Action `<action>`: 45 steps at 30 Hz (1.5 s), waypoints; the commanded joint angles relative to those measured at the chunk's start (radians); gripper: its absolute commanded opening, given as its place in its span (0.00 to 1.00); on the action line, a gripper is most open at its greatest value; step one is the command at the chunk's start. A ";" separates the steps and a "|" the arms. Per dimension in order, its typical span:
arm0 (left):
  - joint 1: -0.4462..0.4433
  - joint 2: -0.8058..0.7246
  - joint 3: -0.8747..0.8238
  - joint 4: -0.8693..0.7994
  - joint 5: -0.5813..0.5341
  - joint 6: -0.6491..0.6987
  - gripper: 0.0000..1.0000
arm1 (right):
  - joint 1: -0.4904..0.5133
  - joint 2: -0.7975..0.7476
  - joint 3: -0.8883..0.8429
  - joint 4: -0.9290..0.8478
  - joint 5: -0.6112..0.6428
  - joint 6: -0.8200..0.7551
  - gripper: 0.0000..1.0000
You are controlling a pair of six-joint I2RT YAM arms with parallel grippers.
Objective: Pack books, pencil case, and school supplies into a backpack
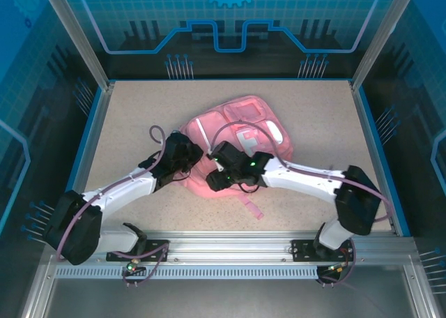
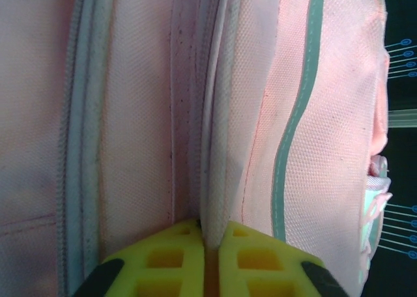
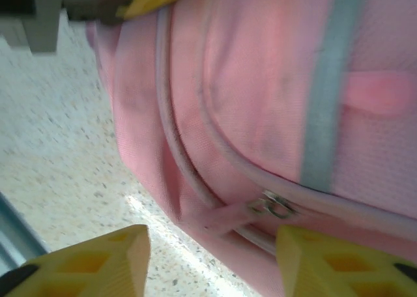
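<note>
Found soft pink woven-fabric backpack (image 1: 244,119) lying flat at middle of speckled beige counter (image 1: 139,116).
Noted left pincer (image 2: 210,245), honeycombed yellow pads, pinched together on a pale corded seam ridge (image 2: 215,147) of the backpack. Noted right pincer (image 3: 212,258) standing wide apart at the bag's rounded edge, small metal zipper pull (image 3: 277,206) between its pads, untouched. Logged grey-white stripe (image 3: 329,95) crossing the grainy weave.
</note>
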 commanded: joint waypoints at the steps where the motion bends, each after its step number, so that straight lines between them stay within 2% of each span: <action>1: -0.004 -0.063 0.024 -0.028 -0.017 0.055 0.23 | -0.061 -0.126 -0.055 0.044 -0.033 0.081 0.60; 5: -0.006 -0.114 0.042 -0.157 0.023 0.159 0.39 | -0.151 -0.208 -0.117 0.044 -0.061 0.200 0.66; 8: -0.025 -0.145 0.066 -0.267 0.039 0.232 0.44 | -0.222 -0.240 -0.144 0.024 -0.077 0.299 0.68; 12: -0.091 -0.176 0.081 -0.347 0.059 0.331 0.45 | -0.339 -0.260 -0.183 -0.014 -0.123 0.439 0.70; 16: -0.181 -0.181 0.087 -0.379 0.028 0.397 0.44 | -0.415 -0.272 -0.229 0.006 -0.169 0.507 0.70; 22: -0.288 -0.108 0.103 -0.323 0.021 0.441 0.42 | -0.465 -0.234 -0.222 0.041 -0.189 0.498 0.66; 36: -0.311 0.028 0.131 -0.265 0.008 0.445 0.34 | -0.512 -0.093 -0.136 0.083 -0.199 0.448 0.52; 43: -0.310 0.077 0.138 -0.247 -0.030 0.441 0.27 | -0.524 -0.063 -0.130 0.085 -0.196 0.444 0.46; 45: -0.311 0.086 0.139 -0.257 -0.057 0.443 0.22 | -0.525 -0.053 -0.127 0.089 -0.191 0.443 0.45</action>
